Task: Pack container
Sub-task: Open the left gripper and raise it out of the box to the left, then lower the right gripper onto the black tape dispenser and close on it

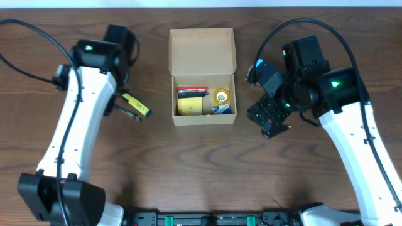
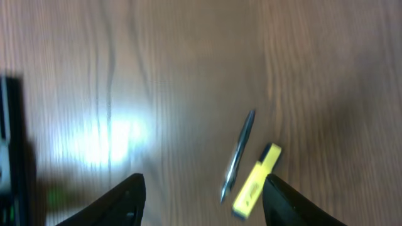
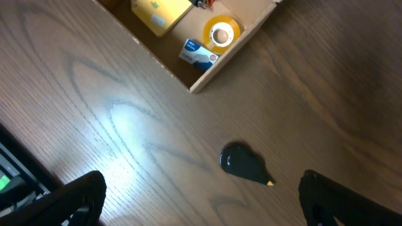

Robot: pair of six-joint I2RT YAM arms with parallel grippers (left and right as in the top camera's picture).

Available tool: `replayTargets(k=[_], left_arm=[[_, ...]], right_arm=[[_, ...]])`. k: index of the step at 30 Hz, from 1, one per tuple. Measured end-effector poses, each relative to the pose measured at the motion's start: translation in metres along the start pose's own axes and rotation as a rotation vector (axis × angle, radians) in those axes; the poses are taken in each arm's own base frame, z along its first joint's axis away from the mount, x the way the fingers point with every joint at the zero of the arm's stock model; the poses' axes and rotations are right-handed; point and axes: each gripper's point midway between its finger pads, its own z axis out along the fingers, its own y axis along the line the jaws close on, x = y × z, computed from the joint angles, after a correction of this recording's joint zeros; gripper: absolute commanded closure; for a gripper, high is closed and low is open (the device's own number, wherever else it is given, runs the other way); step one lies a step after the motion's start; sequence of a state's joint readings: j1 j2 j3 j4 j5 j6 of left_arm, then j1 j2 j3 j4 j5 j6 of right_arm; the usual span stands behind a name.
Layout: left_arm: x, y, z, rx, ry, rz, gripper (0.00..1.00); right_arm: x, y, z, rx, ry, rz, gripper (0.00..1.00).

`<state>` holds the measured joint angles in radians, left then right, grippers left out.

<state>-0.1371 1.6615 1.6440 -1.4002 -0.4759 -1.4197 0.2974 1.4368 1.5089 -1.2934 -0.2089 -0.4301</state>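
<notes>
The container (image 1: 201, 50), a tan cardboard box, stands mid-table with its flap lid folded back. Inside lie a yellow pad (image 1: 190, 105), a tape roll (image 1: 221, 96), a red-and-black item (image 1: 191, 92) and a small blue-and-white item (image 1: 222, 109). My left gripper (image 2: 204, 204) is open above the table left of the box. A yellow highlighter (image 2: 256, 182) and a thin pen (image 2: 239, 154) lie loose by its right finger (image 2: 286, 204). To the right of the box my right gripper (image 3: 201, 201) is open over a black teardrop-shaped item (image 3: 245, 164), apart from it.
The box's near corner wall (image 3: 232, 59) shows at the top of the right wrist view, with the tape roll (image 3: 221, 32) behind it. In the overhead view the highlighter (image 1: 137, 105) lies a short way left of the box. Bare wood surrounds the box.
</notes>
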Motion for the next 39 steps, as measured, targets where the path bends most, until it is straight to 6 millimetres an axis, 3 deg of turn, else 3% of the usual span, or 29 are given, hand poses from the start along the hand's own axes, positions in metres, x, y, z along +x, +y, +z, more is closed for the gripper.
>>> replayTargets(k=[6, 12, 16, 33, 39], left_arm=[[-0.028, -0.034, 0.013, 0.133, -0.015, 0.316, 0.34], [-0.003, -0.06, 0.007, 0.318, 0.083, 0.731, 0.3], [0.006, -0.064, 0.004, 0.374, 0.106, 0.86, 0.26], [0.014, -0.096, -0.011, 0.564, 0.049, 1.059, 0.12], [0.016, -0.102, -0.014, 0.602, 0.043, 1.073, 0.07]], right_arm=[[0.0, 0.0, 0.0, 0.0, 0.0, 0.0, 0.01], [0.0, 0.0, 0.0, 0.0, 0.0, 0.0, 0.01], [0.0, 0.0, 0.0, 0.0, 0.0, 0.0, 0.01], [0.0, 0.0, 0.0, 0.0, 0.0, 0.0, 0.01], [-0.025, -0.011, -0.001, 0.048, -0.101, -0.044, 0.01]])
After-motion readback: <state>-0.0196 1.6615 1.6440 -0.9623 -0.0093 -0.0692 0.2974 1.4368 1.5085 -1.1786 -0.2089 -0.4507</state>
